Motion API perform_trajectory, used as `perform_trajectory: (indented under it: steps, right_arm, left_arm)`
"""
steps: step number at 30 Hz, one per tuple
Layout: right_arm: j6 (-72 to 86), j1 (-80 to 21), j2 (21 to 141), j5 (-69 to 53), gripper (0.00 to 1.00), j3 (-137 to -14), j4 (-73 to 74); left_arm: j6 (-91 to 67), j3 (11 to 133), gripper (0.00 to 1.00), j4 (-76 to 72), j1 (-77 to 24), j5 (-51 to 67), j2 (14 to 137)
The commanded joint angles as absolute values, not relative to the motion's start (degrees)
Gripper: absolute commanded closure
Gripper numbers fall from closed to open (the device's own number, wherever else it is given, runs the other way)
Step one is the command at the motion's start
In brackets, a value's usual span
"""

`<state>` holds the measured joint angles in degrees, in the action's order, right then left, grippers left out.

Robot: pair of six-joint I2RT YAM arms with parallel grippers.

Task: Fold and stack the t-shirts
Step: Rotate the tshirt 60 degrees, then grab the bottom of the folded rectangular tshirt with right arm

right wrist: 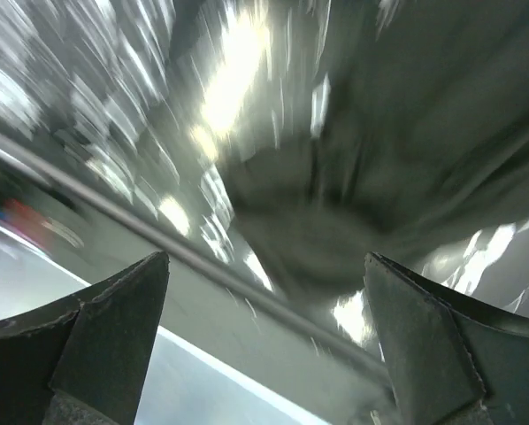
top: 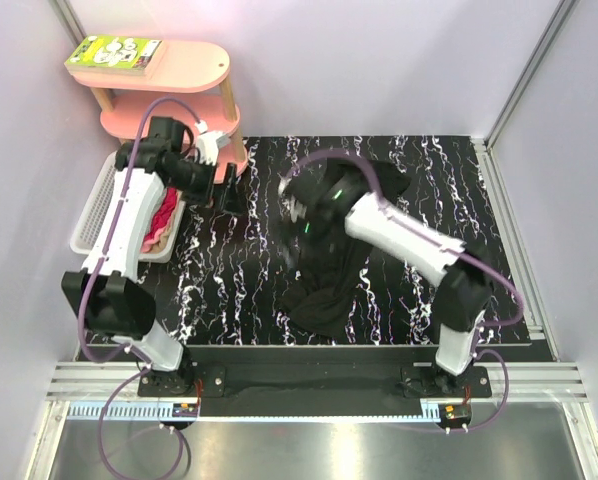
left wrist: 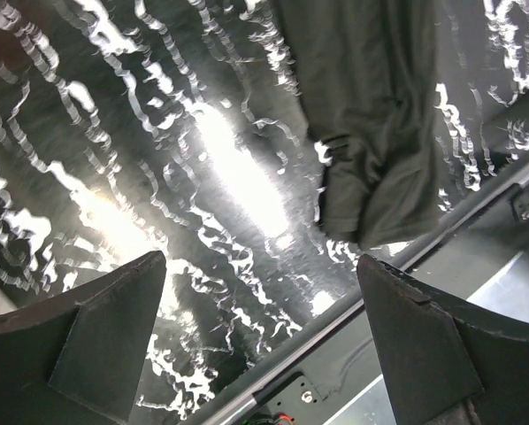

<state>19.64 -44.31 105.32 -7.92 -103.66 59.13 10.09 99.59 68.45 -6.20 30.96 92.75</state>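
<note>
Top external view: the black shirt is seen crumpled in a long heap on the mat, from near its far edge down to the near edge. The right gripper is poised over the heap's far half, and the left gripper is placed near the basket, apart from the shirt. Both pairs of fingers are spread wide and nothing is held between them. Trouble could be caused by dark cloth on a dark mat: an edge or sleeve may be misjudged, so that several layers are pinched together and the heap is dragged rather than spread. By a pull towards the near edge, the cloth could be slid off the mat onto the rail. If it is gripped by one gripper only, the shirt might be lifted lopsided and twisted further. Red cloth in the basket is half covered by the left arm, so its pieces cannot be counted. No chest print is seen, and collar and sleeves are lost in the folds. The right wrist view is smeared by blur, and what fills it is probably the same shirt.
</note>
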Motion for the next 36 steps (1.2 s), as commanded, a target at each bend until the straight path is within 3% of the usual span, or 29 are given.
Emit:
perform_trajectory:
  steps: [1, 7, 16, 20, 22, 32, 36]
  right_arm:
    - [19.77, -51.38, 102.75, 7.29, 0.00, -93.44, 68.55]
    - [22.85, -60.81, 101.61, 11.42, 0.00, -92.55, 72.60]
    - [26.45, -76.01, 100.81, 19.31, 0.02, -84.30, 66.72]
    - [29.17, -79.71, 101.07, 22.67, 0.08, -78.59, 63.20]
    - [30.32, -80.33, 102.65, 23.81, 0.17, -77.79, 61.88]
    - [31.29, -81.91, 117.67, 29.62, 0.22, -89.20, 59.94]
    - [32.60, -82.00, 124.45, 30.06, 0.29, -95.52, 61.17]
  left_arm:
    - [11.07, 95.11, 0.05, 65.74, -5.10, 28.04, 87.55]
    - [11.16, 90.62, 0.04, 65.48, -4.83, 24.00, 82.55]
    - [8.79, 84.22, 0.04, 66.62, -4.83, 16.96, 74.89]
    - [10.37, 79.81, 0.04, 65.57, -4.83, 11.98, 72.78]
    - [11.25, 78.15, 0.04, 65.57, -4.83, 11.25, 71.99]
    - [14.32, 72.69, 0.03, 64.69, -4.83, 15.38, 68.64]
    - [16.78, 72.16, 0.03, 64.51, -4.66, 16.34, 68.03]
